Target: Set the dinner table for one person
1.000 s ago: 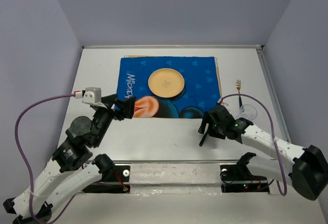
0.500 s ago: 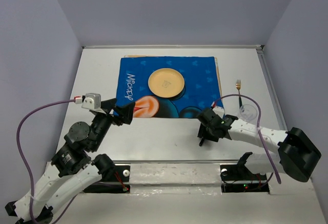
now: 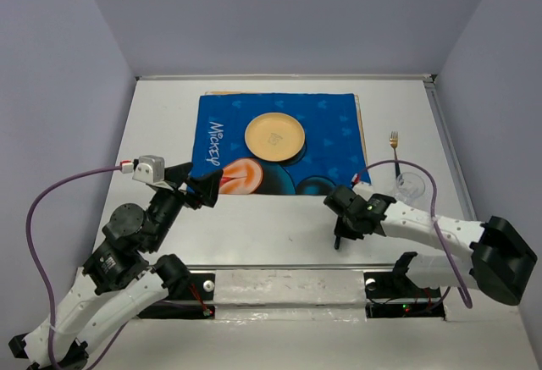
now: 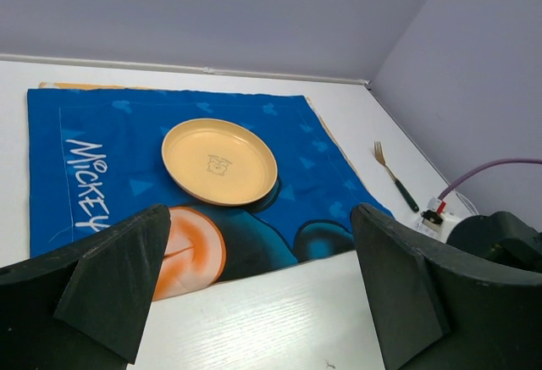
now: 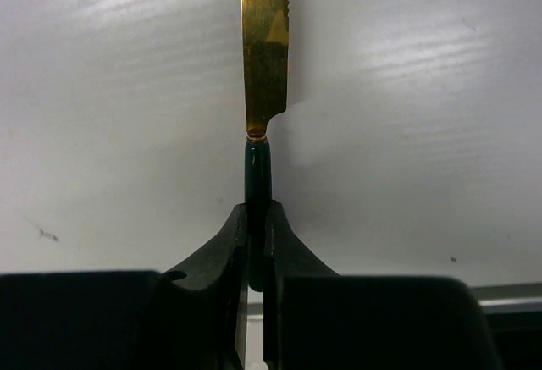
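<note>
Right end effector (image 5: 257, 218): its fingers are pressing together on the dark green handle of a knife (image 5: 264, 40), pinching it.
Knife: its gold serrated blade is pointing straight out from the fingertips, low over the bare white surface (whether it is touching, the wrist view is not showing).
Left end effector (image 4: 261, 243): it is hanging spread wide with nothing between its fingers, just beside the near left corner of the placemat (image 3: 330, 133).
Desk (image 3: 279, 226): it is lying under everything, white, with the blue Mickey placemat sitting toward its far middle.
Plate (image 3: 274, 136): it is resting on the placemat, yellow and round.
Fork (image 3: 394, 146): it is lying on the desk right of the placemat.
Glass (image 3: 411, 185): it is standing just nearer than the fork.
</note>
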Motion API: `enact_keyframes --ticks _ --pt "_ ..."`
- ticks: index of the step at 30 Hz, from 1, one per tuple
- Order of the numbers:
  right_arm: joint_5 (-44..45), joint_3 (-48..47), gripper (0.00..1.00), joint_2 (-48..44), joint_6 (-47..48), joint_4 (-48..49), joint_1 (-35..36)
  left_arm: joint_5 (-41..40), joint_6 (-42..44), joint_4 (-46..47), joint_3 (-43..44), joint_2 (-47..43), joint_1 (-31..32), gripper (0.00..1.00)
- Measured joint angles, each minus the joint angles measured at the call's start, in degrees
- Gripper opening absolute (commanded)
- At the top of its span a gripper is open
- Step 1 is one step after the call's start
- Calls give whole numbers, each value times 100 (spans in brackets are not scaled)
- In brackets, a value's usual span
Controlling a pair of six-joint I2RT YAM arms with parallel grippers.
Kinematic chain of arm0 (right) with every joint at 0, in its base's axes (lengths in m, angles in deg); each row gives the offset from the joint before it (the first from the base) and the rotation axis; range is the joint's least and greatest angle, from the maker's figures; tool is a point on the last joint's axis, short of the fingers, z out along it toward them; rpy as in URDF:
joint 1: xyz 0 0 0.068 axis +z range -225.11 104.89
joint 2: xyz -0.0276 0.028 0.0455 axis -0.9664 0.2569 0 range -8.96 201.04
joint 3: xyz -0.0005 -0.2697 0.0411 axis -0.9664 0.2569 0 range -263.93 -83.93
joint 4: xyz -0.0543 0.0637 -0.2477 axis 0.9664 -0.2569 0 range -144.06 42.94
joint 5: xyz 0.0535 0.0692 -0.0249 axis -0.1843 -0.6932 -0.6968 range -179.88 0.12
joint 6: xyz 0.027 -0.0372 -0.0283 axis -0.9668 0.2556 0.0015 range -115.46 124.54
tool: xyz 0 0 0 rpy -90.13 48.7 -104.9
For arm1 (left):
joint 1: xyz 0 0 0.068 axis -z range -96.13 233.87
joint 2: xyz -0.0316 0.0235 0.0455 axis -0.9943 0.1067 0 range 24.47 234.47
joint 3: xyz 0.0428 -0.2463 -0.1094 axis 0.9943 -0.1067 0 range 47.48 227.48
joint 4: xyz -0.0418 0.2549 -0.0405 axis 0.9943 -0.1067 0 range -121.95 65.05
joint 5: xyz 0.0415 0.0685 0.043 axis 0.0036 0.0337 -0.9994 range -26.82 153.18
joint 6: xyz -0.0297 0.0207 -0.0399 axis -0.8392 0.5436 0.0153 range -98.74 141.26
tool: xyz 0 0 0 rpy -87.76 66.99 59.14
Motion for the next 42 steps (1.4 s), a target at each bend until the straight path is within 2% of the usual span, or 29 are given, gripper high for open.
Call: enact_keyframes --ticks 5,10,16,20,23,26,32,42 --pt "-55 -376 0 -883 -197 -973 413 -4 0 0 0 0 0 99" --pt "4 -1239 0 -1056 -87 -1478 682 -13 0 0 0 0 0 99" --pt "564 -2780 0 96 1226 -1541 284 -52 2 0 -2 48 0 99" --pt "339 -3080 0 734 2741 -494 -922 -90 2 -2 -9 129 -2 99" --pt "101 -3370 0 1388 3571 -61 -1652 -140 2 -13 -11 131 -2 99" --pt "-317 -3812 0 2197 4179 358 -2061 -181 2 -13 -11 142 -4 99" --pt "-929 -4282 0 3399 4695 767 -2365 -269 0 -57 -11 378 -20 99" --pt "-1392 -4610 0 4096 4802 997 -2535 -216 2 -52 -11 490 -236 99"
